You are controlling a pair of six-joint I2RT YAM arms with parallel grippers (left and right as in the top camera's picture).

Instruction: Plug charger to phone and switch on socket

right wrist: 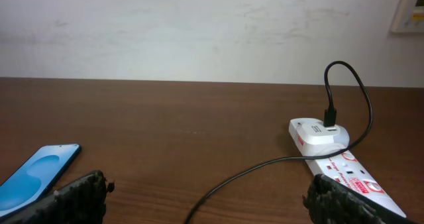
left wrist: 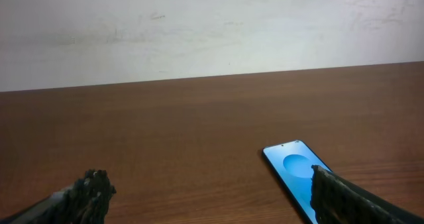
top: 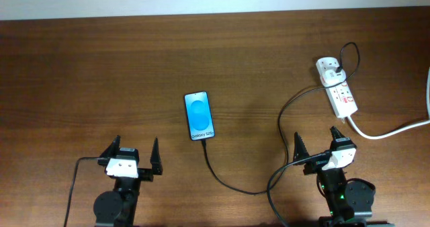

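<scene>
Brown wooden table (top: 87,72) carries the slim blue-screened smartphone (top: 199,116) at centre, the short white power strip with red markings (top: 341,96) at two o'clock. The thin black charger cable (right wrist: 265,164) seems to meet the phone's six o'clock edge; too small to confirm. Both left tool (top: 136,148) and right tool (top: 316,134) gape wide, empty. Reaching the switches, the right tool could snag the cable, tugging it loose; switch state unreadable

Left claw (left wrist: 209,183) spread wide, blue-screened phone (left wrist: 290,168) flat on brown table (left wrist: 165,118), lower corner behind one finger (left wrist: 344,197), white wall (left wrist: 199,32) beyond.
</scene>
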